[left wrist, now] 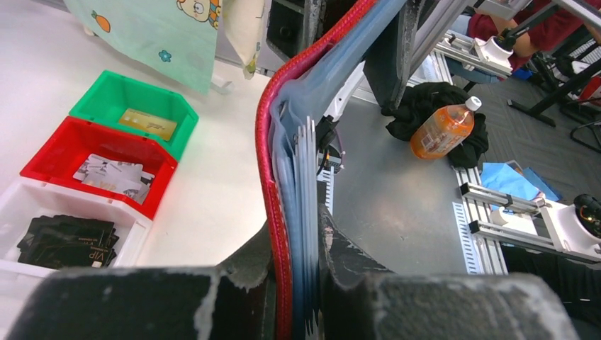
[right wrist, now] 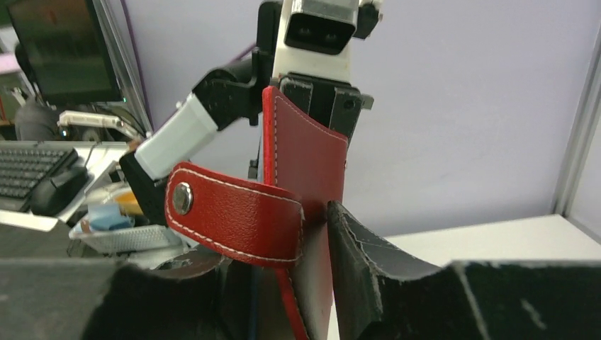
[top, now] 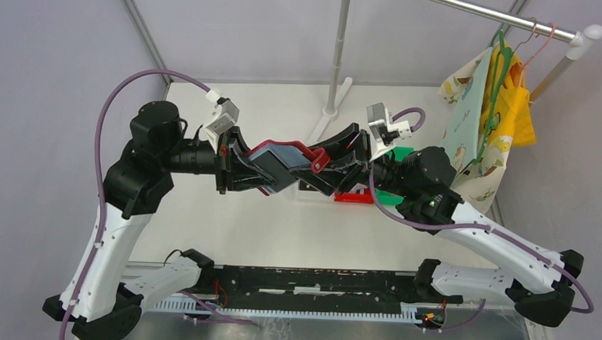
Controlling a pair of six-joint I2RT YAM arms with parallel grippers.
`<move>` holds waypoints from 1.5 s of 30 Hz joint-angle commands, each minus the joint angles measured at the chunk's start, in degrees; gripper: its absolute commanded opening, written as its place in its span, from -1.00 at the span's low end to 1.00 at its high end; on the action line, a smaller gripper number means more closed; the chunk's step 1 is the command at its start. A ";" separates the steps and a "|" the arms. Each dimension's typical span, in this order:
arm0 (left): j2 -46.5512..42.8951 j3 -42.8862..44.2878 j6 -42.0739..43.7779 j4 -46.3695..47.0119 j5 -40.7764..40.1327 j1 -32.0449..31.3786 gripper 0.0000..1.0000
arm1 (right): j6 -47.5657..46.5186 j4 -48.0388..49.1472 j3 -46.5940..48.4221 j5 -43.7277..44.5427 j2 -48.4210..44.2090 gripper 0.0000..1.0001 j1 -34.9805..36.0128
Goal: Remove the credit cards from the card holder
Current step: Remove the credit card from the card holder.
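The red card holder (top: 287,149) hangs open in the air between both grippers above the table's middle. Its grey-blue inside faces up with a dark credit card (top: 271,169) in a pocket, and the snap tab (top: 318,159) points to the front. My left gripper (top: 241,169) is shut on the holder's left half; in the left wrist view (left wrist: 298,244) the red edge (left wrist: 269,184) and thin card edges (left wrist: 306,170) stand between the fingers. My right gripper (top: 344,160) is part open around the right flap (right wrist: 308,163), with the snap tab (right wrist: 234,212) hanging in front of it.
Three bins sit under the right gripper: a green bin (left wrist: 106,92) with a golden card (left wrist: 147,123), a red bin (left wrist: 60,145) with silvery-grey cards (left wrist: 113,176), and a white bin (left wrist: 21,205) with dark cards (left wrist: 67,241). A clothes rack (top: 505,94) stands at the back right, and a pole (top: 336,58) behind.
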 commanded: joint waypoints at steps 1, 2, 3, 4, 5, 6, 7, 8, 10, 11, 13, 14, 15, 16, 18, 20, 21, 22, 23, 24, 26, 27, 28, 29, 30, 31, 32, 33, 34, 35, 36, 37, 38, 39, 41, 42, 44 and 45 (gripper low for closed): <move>1.09 3.86 7.21 -6.68 3.58 -0.03 -0.94 | -9.70 -16.56 8.06 -1.50 1.25 -0.15 -0.06; 1.37 4.13 7.26 -7.31 3.91 -0.01 -0.94 | -10.54 -18.70 9.21 -0.73 1.64 -0.15 -0.06; 1.68 4.64 9.28 -8.47 4.07 0.00 -0.94 | -11.36 -19.71 9.71 -0.25 1.88 -0.15 -0.06; 1.94 5.14 10.53 -9.58 3.92 0.00 -0.94 | -11.69 -19.97 9.86 -0.21 1.92 -0.17 -0.06; 2.32 5.78 11.50 -10.76 3.84 -0.04 -0.94 | -11.76 -19.92 9.77 -0.20 1.84 -0.23 -0.06; 2.64 6.31 12.86 -12.20 3.76 0.00 -0.94 | -11.73 -19.80 9.75 -0.27 1.79 -0.33 -0.08; 2.97 6.95 13.84 -13.75 3.69 -0.05 -0.94 | -11.68 -19.67 9.74 -0.22 1.66 -0.43 -0.06; 3.18 7.52 14.10 -14.29 3.50 -0.01 -0.93 | -11.50 -19.52 9.68 -0.17 1.67 -0.57 -0.06; 3.39 8.00 14.52 -14.75 2.80 -0.07 -0.92 | -11.31 -19.28 9.68 -0.14 1.57 -0.79 -0.07; 3.40 8.24 14.82 -14.82 2.18 -0.07 -0.92 | -10.95 -19.02 9.62 0.38 1.50 -0.85 -0.02; 3.29 8.43 15.18 -14.44 0.36 -0.01 -0.92 | -9.68 -17.48 8.60 1.56 0.86 -0.88 -0.06; 3.21 8.48 15.18 -14.16 -0.58 -0.02 -0.93 | -8.82 -15.88 7.27 2.19 0.30 -0.86 -0.10; 3.25 8.50 15.13 -13.90 -1.54 0.00 -0.94 | -7.88 -14.25 5.51 3.50 -0.59 -0.68 -0.12; 3.29 8.76 15.06 -13.74 -2.41 -0.04 -0.96 | -7.24 -12.25 3.80 4.67 -1.42 -0.40 -0.09; 3.78 10.26 16.05 -14.72 -3.67 -0.01 -0.97 | -7.05 -10.19 0.81 6.39 -3.37 -0.18 -0.14; 4.34 11.88 18.17 -16.88 -3.84 0.00 -0.96 | -7.82 -10.57 -0.29 6.62 -4.10 -0.12 -0.17; 4.62 12.30 18.75 -17.83 -3.75 -0.01 -0.96 | -8.06 -11.17 -0.32 6.66 -4.21 -0.08 -0.19; 4.80 12.45 19.07 -18.47 -3.57 -0.01 -0.97 | -8.20 -11.47 -0.26 6.92 -4.31 -0.06 -0.15; 4.93 12.48 19.41 -18.95 -3.36 -0.02 -0.96 | -8.17 -11.55 -0.19 7.14 -4.39 -0.08 -0.16; 4.88 12.33 19.54 -19.22 -3.16 0.00 -0.96 | -8.24 -11.46 -0.16 7.16 -4.38 -0.11 -0.15; 4.84 12.11 19.52 -19.34 -2.62 -0.02 -0.96 | -8.37 -11.13 -0.07 6.99 -4.25 -0.28 -0.19; 4.81 12.07 19.55 -19.44 -2.44 0.00 -0.96 | -8.36 -10.85 -0.02 6.50 -4.05 -0.43 -0.15; 4.81 11.96 19.80 -19.74 -2.37 -0.04 -0.96 | -8.48 -10.31 0.07 5.44 -3.91 -0.54 -0.21; 4.80 11.95 19.99 -19.92 -2.38 0.00 -0.96 | -8.39 -9.75 0.26 4.90 -3.66 -0.62 -0.17; 4.82 11.99 20.08 -20.10 -2.46 -0.04 -0.96 | -8.24 -9.53 0.57 4.50 -3.31 -0.73 -0.17; 4.79 11.95 20.05 -20.13 -2.70 0.00 -0.92 | -7.99 -9.07 0.92 4.31 -2.96 -0.84 -0.22; 4.79 11.84 19.88 -19.92 -2.89 -0.03 -0.71 | -7.29 -8.14 0.92 4.03 -2.79 -0.98 -0.16; 4.66 11.43 19.10 -19.00 -3.06 -0.01 -0.31 | -6.19 -5.88 0.24 4.13 -2.75 -1.00 -0.22; 4.25 10.49 17.66 -17.33 -3.48 -0.04 0.00 | -4.46 -3.03 -0.83 4.38 -2.83 -1.00 -0.19; 3.54 9.15 15.20 -14.44 -3.94 -0.09 0.28 | -2.40 0.54 -2.24 4.82 -2.96 -1.00 -0.22; 2.42 7.07 12.50 -11.07 -4.50 -0.03 0.46 | -0.85 4.09 -3.62 5.31 -3.10 -0.99 -0.15; 0.91 4.69 9.82 -7.01 -4.82 -0.07 0.56 | 0.86 6.35 -4.45 5.92 -3.22 -1.00 -0.17; -0.72 2.16 6.96 -2.68 -5.41 -0.01 0.61 | 1.95 8.81 -5.28 6.38 -3.27 -1.00 -0.14; -2.55 -0.55 2.93 1.69 -6.14 0.00 0.61 | 3.47 11.11 -6.16 6.98 -3.42 -1.00 -0.19; -5.48 -4.64 -1.06 9.16 -7.63 -0.02 0.62 | 5.76 15.38 -8.31 8.27 -3.84 -1.00 -0.16; -6.53 -6.18 -4.38 12.51 -7.98 0.00 0.61 | 6.61 16.74 -9.10 9.22 -4.04 -1.00 -0.15; -7.43 -7.52 -7.72 16.16 -8.15 0.00 0.52 | 7.76 19.20 -10.35 9.95 -4.28 -1.00 -0.07; -7.45 -7.82 -9.31 17.58 -7.99 -0.06 0.46 | 8.46 20.50 -11.03 10.34 -4.33 -1.00 -0.14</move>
